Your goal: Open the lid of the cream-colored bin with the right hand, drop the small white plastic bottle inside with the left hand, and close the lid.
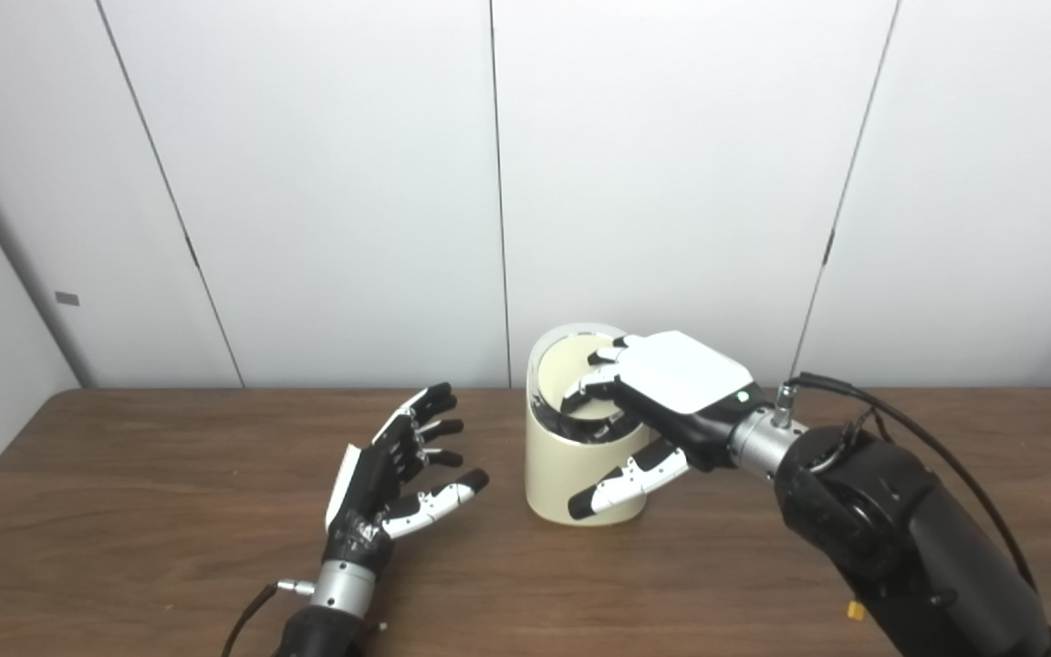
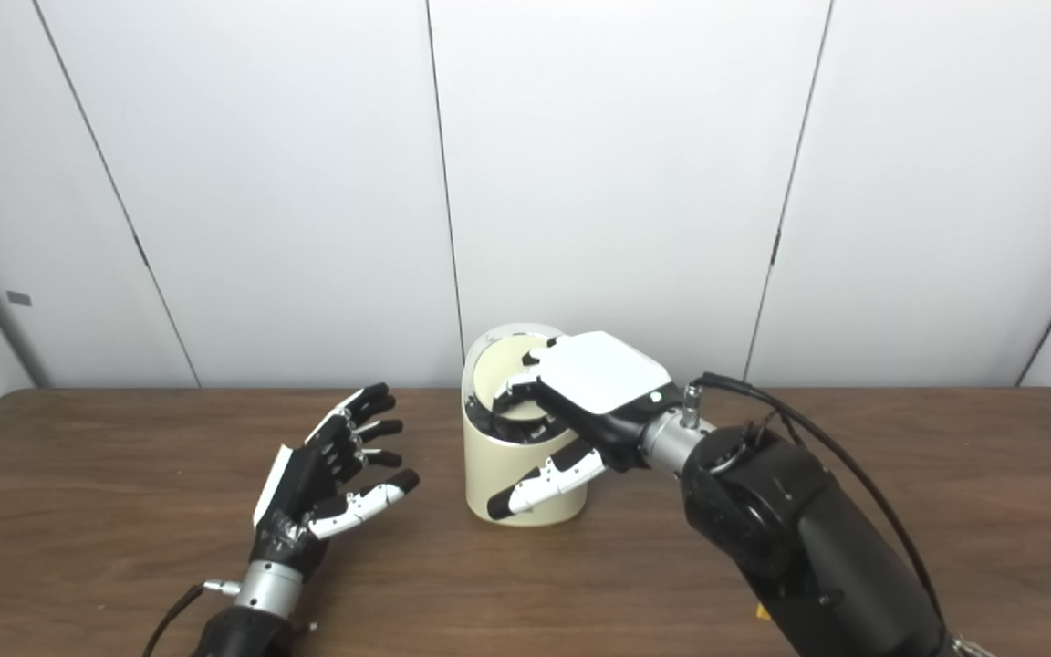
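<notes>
Right hand (image 1: 671, 392) reaches into the open top of the cream-coloured cylindrical bin (image 1: 571, 474) — grip unclear; left hand (image 1: 393, 470) beside it — fingers spread, empty.

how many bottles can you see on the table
0. None on the table; the left hand is open and empty. One may be hidden inside the bin, under the right hand.

Dark wood-grain tabletop (image 1: 124, 511) spans the foreground. White wall panels (image 1: 325, 182), divided by thin dark seams, stand behind, evenly lit.
</notes>
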Tool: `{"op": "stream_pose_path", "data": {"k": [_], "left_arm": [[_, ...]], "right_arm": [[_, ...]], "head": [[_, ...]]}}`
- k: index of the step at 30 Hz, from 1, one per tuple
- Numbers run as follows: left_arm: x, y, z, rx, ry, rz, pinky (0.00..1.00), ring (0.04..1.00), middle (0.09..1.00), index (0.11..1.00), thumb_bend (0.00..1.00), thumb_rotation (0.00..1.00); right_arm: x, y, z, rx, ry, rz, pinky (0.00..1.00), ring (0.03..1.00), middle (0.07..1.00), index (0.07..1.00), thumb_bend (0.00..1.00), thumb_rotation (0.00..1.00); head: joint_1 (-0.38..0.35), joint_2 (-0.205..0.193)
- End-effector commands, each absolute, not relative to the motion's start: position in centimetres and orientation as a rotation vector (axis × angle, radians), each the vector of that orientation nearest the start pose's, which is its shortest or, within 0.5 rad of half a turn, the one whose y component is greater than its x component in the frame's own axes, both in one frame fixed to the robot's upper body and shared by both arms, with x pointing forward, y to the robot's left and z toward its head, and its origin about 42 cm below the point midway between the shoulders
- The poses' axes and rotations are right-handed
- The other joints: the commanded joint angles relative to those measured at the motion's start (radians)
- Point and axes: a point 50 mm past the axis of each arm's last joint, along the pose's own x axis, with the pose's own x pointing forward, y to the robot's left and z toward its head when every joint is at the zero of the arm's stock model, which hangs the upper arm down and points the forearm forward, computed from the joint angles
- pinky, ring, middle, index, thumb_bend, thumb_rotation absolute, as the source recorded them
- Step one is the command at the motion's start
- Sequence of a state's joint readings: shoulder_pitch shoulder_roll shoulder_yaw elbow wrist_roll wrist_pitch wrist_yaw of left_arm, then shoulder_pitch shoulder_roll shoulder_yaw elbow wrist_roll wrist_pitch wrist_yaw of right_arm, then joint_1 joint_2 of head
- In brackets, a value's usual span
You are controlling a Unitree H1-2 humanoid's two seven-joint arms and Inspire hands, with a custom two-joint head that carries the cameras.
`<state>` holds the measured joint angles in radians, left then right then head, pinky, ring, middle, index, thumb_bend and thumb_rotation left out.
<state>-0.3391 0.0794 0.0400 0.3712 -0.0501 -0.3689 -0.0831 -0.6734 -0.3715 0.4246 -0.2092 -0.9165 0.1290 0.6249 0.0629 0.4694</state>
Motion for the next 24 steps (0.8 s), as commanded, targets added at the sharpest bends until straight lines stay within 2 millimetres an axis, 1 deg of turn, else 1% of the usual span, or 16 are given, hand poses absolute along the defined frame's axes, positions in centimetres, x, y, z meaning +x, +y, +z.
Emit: {"op": "stream_pose_path", "data": {"k": [1, 6, 11, 13, 14, 17, 18, 20, 22, 23, 24], "left_arm": [[39.1, 22.2, 13.9, 0.036, -0.364, -0.102, 0.62, 0.78, 0.856, 0.87, 0.68, 0.05], [39.1, 22.3, 13.9, 0.04, -0.361, -0.1, 0.63, 0.775, 0.847, 0.865, 0.69, 0.06], [39.2, 22.4, 14.0, 0.036, -0.359, -0.105, 0.62, 0.776, 0.848, 0.864, 0.68, 0.05], [39.2, 22.4, 14.0, 0.037, -0.358, -0.108, 0.63, 0.779, 0.85, 0.867, 0.68, 0.05], [39.2, 22.4, 13.9, 0.039, -0.358, -0.108, 0.63, 0.779, 0.85, 0.867, 0.68, 0.05], [39.2, 22.4, 13.9, 0.044, -0.359, -0.11, 0.63, 0.776, 0.847, 0.866, 0.69, 0.06], [39.2, 22.3, 13.9, 0.042, -0.356, -0.111, 0.63, 0.779, 0.85, 0.867, 0.69, 0.06], [39.2, 22.3, 13.9, 0.04, -0.353, -0.112, 0.63, 0.781, 0.851, 0.869, 0.69, 0.06], [39.3, 22.3, 13.9, 0.041, -0.353, -0.112, 0.64, 0.784, 0.852, 0.871, 0.69, 0.06], [39.3, 22.3, 13.9, 0.043, -0.353, -0.112, 0.64, 0.784, 0.852, 0.871, 0.69, 0.06], [39.3, 22.3, 13.9, 0.044, -0.353, -0.112, 0.64, 0.784, 0.852, 0.871, 0.68, 0.06]], "right_arm": [[40.1, -15.1, 31.0, -1.558, -0.37, 0.557, 0.93, 0.897, 0.763, 0.747, 0.74, 0.78], [40.0, -15.1, 31.4, -1.535, -0.381, 0.549, 0.94, 0.899, 0.766, 0.744, 0.74, 0.83], [39.8, -15.2, 32.3, -1.491, -0.419, 0.514, 0.91, 0.882, 0.764, 0.741, 0.75, 0.85], [39.7, -15.3, 32.7, -1.461, -0.441, 0.485, 0.9, 0.882, 0.759, 0.737, 0.74, 0.83], [39.7, -15.4, 33.0, -1.444, -0.456, 0.463, 0.91, 0.894, 0.768, 0.746, 0.73, 0.84], [39.7, -15.7, 33.8, -1.385, -0.501, 0.396, 0.87, 0.874, 0.747, 0.729, 0.72, 0.79], [39.7, -15.8, 34.1, -1.361, -0.509, 0.374, 0.86, 0.871, 0.743, 0.724, 0.72, 0.77], [39.7, -16.1, 34.5, -1.316, -0.524, 0.334, 0.86, 0.874, 0.743, 0.725, 0.72, 0.75], [39.8, -16.4, 34.9, -1.265, -0.545, 0.296, 0.78, 0.86, 0.737, 0.722, 0.7, 0.72], [40.0, -16.6, 35.2, -1.224, -0.557, 0.276, 0.76, 0.856, 0.736, 0.721, 0.7, 0.72], [40.1, -16.7, 35.4, -1.198, -0.564, 0.265, 0.7, 0.818, 0.738, 0.724, 0.68, 0.72]], "head": [[0.001, 0.001], [0.0, 0.0], [-0.002, 0.0], [-0.002, -0.001], [-0.003, -0.001], [-0.004, -0.002], [-0.004, -0.002], [-0.004, -0.001], [-0.004, -0.001], [-0.003, -0.003], [-0.003, -0.003]]}}
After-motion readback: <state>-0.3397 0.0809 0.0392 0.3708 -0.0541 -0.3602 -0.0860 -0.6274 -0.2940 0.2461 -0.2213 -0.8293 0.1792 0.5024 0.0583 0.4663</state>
